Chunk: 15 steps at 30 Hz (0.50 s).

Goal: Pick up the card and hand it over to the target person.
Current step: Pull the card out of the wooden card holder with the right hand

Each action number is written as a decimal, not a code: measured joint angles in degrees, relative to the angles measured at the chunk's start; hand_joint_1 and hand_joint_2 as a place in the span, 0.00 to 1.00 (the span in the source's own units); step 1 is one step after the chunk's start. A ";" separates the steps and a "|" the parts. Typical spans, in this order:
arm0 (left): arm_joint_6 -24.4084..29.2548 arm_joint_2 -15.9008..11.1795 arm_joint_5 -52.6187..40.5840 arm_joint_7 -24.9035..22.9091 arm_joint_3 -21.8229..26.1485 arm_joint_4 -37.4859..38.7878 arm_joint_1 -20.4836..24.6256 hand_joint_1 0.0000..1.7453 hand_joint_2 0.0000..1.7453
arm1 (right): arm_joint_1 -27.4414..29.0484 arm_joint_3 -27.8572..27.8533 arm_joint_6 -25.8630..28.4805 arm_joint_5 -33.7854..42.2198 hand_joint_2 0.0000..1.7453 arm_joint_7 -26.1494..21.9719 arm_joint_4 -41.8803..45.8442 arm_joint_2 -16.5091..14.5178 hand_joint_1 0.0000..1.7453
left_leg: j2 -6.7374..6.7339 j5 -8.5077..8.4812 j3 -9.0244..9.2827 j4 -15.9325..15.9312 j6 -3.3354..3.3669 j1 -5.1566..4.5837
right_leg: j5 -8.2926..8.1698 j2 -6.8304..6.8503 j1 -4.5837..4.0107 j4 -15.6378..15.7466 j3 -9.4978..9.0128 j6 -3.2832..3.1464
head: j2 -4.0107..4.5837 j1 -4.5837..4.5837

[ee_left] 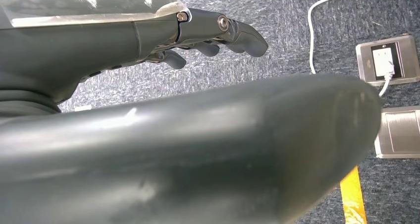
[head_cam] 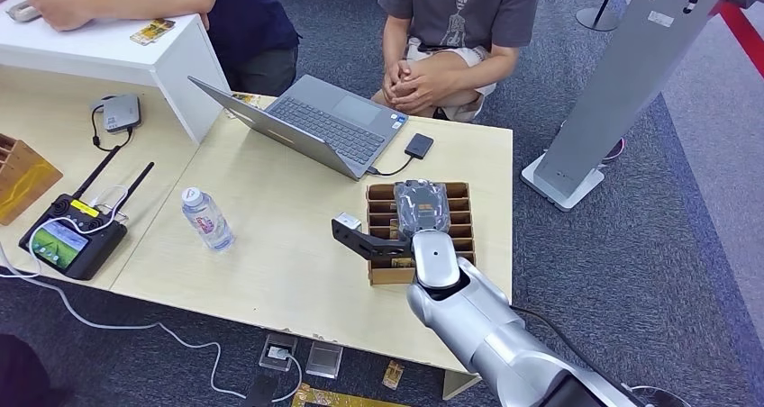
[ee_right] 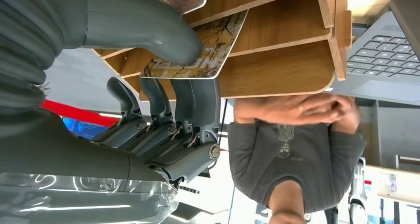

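Card with brown-and-tan printed face and rounded corners, seated in slotted wooden rack on table, pinched between right hand thumb and fingers, left hand empty, fingers loosely curled.

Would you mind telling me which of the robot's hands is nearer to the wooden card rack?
Right. The right hand is at the wooden card rack, pinching a card there; the left hand hangs above the carpet, away from it.
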<state>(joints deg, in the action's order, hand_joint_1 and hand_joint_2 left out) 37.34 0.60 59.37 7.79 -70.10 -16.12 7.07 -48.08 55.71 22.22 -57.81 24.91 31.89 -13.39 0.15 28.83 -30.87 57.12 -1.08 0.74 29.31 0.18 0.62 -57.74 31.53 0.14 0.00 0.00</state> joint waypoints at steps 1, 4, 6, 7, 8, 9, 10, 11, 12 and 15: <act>0.02 0.00 0.04 -0.01 0.05 0.00 0.00 0.00 0.00 | 0.04 -0.22 0.25 -0.25 1.00 0.07 1.35 0.34 0.84 | 0.00 0.00 -0.01 0.00 0.00 0.00 | 0.00 0.00 0.00 0.00 0.01 0.00 | 0.00 0.00; 0.06 -0.02 0.20 -0.02 0.22 -0.01 -0.02 0.00 0.00 | 0.30 -0.98 0.54 -1.09 1.00 0.40 5.91 1.50 0.83 | 0.00 0.01 -0.04 0.02 0.00 0.00 | 0.01 0.00 0.00 -0.01 0.03 0.00 | 0.00 0.00; 0.07 -0.03 0.30 -0.06 0.32 -0.01 -0.03 0.00 0.00 | 0.50 -1.49 0.72 -1.46 1.00 0.54 8.68 2.17 0.83 | 0.01 0.00 -0.04 0.01 0.01 0.01 | 0.00 0.01 -0.01 -0.01 0.03 0.00 | 0.00 0.00; 0.09 -0.04 0.36 -0.09 0.38 -0.01 -0.03 0.00 0.00 | 0.70 -1.78 0.86 -1.64 1.00 0.61 10.38 2.62 0.83 | 0.02 0.00 -0.05 0.02 0.01 0.01 | 0.01 0.02 -0.01 -0.01 0.04 0.00 | 0.00 0.00; 0.09 -0.05 0.43 -0.14 0.44 -0.01 -0.05 0.00 0.00 | 0.94 -2.13 0.94 -1.75 1.00 0.68 12.33 3.15 0.82 | 0.02 0.00 -0.05 0.01 0.01 0.01 | 0.00 0.02 -0.01 -0.01 0.04 0.00 | 0.00 0.00; 0.11 -0.05 0.50 -0.17 0.49 -0.01 -0.05 0.00 0.00 | 1.10 -2.42 0.83 -1.82 1.00 0.75 14.02 3.62 0.82 | 0.03 0.00 -0.06 0.03 0.01 0.01 | 0.01 0.03 -0.01 -0.02 0.05 0.00 | 0.00 0.00; 0.12 -0.06 0.56 -0.19 0.55 -0.01 -0.06 0.00 0.00 | 1.30 -2.70 0.75 -1.89 1.00 0.81 15.73 4.08 0.82 | 0.05 -0.01 -0.07 0.02 0.01 0.01 | 0.00 0.05 -0.02 -0.01 0.04 0.00 | 0.00 0.00; 0.13 -0.06 0.60 -0.20 0.58 -0.02 -0.06 0.00 0.00 | 1.36 -2.86 0.66 -1.93 1.00 0.85 16.63 4.31 0.82 | 0.05 -0.01 -0.08 0.03 0.01 0.01 | 0.00 0.05 -0.01 -0.01 0.05 0.01 | 0.00 0.00; 0.13 -0.06 0.60 -0.20 0.59 -0.02 -0.05 0.00 0.00 | 1.32 -2.88 0.55 -1.92 1.00 0.84 16.86 4.36 0.82 | 0.06 0.00 -0.08 0.04 0.01 0.01 | 0.01 0.05 -0.01 -0.02 0.06 0.01 | 0.00 0.00; 0.10 -0.09 0.69 -0.17 0.65 -0.07 -0.07 0.00 0.00 | 1.95 -3.28 0.89 -2.23 1.00 1.19 19.76 5.30 0.82 | 0.07 -0.01 -0.06 0.02 0.01 0.01 | 0.00 0.07 -0.01 0.00 0.03 0.01 | 0.00 0.00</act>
<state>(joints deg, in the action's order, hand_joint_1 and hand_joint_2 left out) 37.44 0.50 60.06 7.62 -69.44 -16.19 7.00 -46.13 52.43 23.12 -60.04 26.09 51.65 -8.09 0.22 28.82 -30.93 57.14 -1.07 0.76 29.31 0.25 0.61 -57.74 31.56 0.14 0.00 0.00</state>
